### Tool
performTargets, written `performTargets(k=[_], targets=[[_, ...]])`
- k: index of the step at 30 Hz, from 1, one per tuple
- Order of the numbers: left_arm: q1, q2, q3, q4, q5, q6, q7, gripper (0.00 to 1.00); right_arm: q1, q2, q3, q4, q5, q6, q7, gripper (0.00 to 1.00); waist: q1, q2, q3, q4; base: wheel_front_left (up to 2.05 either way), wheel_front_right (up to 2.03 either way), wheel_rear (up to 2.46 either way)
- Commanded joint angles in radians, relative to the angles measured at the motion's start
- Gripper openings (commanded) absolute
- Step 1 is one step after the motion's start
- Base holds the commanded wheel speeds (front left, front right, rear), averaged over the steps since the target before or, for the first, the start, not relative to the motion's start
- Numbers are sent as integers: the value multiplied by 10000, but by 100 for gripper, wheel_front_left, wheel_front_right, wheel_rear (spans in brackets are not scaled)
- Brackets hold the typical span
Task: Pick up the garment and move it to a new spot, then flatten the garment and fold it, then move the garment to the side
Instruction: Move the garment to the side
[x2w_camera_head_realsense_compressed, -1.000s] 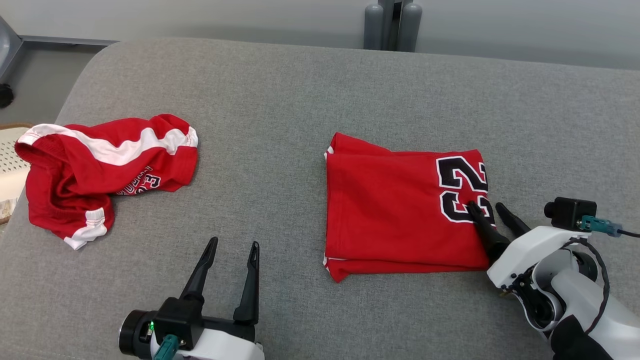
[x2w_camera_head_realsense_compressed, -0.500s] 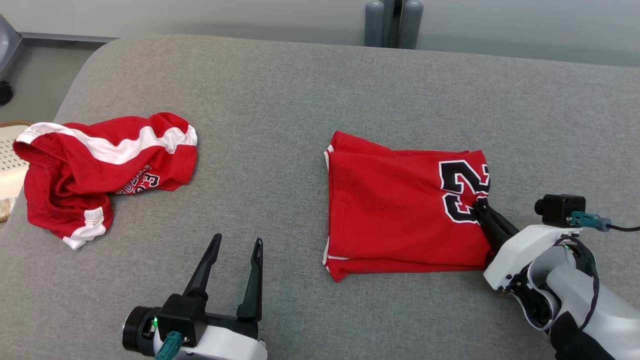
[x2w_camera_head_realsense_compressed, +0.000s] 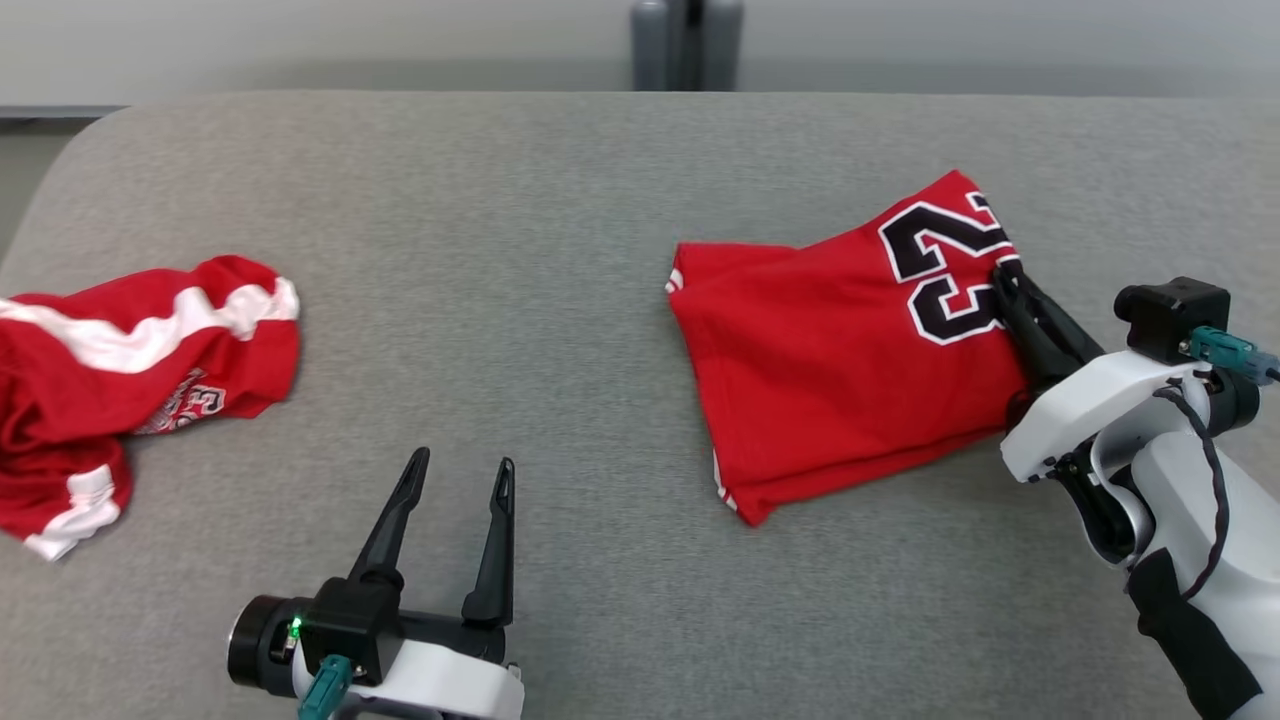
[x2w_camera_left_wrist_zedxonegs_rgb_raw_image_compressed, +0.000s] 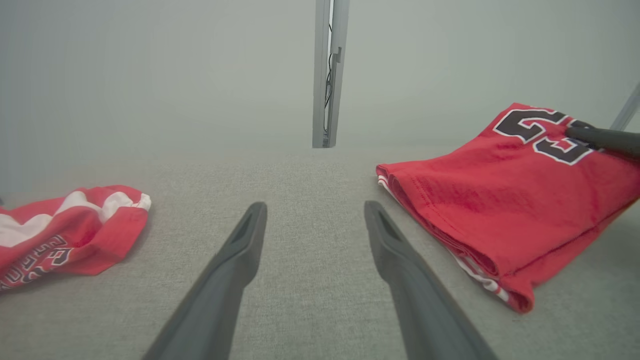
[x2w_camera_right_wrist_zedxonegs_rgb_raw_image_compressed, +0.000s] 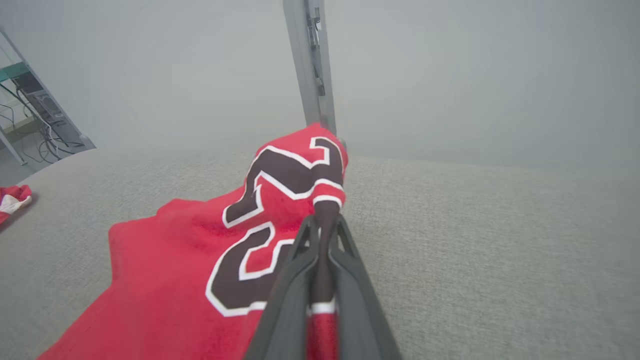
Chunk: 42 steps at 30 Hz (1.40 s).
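Red cloth is pinched between your right fingers (x2w_camera_head_realsense_compressed: 1008, 290), which are clenched on the edge of the folded jersey (x2w_camera_head_realsense_compressed: 830, 380) at its black number (x2w_camera_head_realsense_compressed: 945, 270); in the right wrist view a strip of the fabric sits squeezed between the two dark tips, with the number rising just beyond them; that gripped edge is raised, and the jersey slopes down and away from it to the grey bench (x2w_camera_head_realsense_compressed: 560, 250), where its far corner rests; you will find the jersey on the right half of the bench, folded into a thick, roughly square pad with a thin white trim showing along the layered side; your left fingers (x2w_camera_head_realsense_compressed: 503, 480) are spread wide apart and hold nothing, poised low over bare bench near the front edge, well apart from the jersey; further left, a second garment (x2w_camera_head_realsense_compressed: 120, 370), red with white bands and some lettering, lies crumpled at the left end of the bench, well apart from both arms; behind the bench a grey post (x2w_camera_head_realsense_compressed: 685, 40) stands against a pale wall.
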Motion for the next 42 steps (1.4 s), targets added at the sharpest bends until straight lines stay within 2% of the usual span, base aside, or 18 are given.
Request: performTargets(k=[1, 7, 16, 30, 35, 42], targets=[[-184, 80, 44, -91, 114, -66, -41, 100, 226, 155, -546, -219, -546, -3, -47, 0, 0, 0, 73, -457, 0, 0, 0], [-446, 219, -20, -255, 328, -208, -41, 100, 318, 597, -1585, -537, -1796, -3, -48, 0, 0, 0, 223, -1229, 0, 0, 0], [-1169, 502, -36, -591, 542, -289, 11, 100, -265, 723, -2136, -636, -2552, -3, -48, 0, 0, 0, 705, -1848, 0, 0, 0], [-2662, 973, -324, -1593, 993, -590, 608, 100, -1777, 932, -2775, -780, -3580, -3, -49, 0, 0, 0, 2190, -3056, 0, 0, 0], [-3393, 1057, -702, -2072, 1237, -858, 1007, 100, -2458, 787, -3448, -589, -4093, -3, -49, 0, 0, 0, 2789, -3254, 0, 0, 0], [-4677, 836, -1405, -2508, 1591, -1313, 1482, 100, -3452, 454, -4599, -348, -5244, -3, -49, 0, 0, 0, 3760, -3313, 0, 0, 0]])
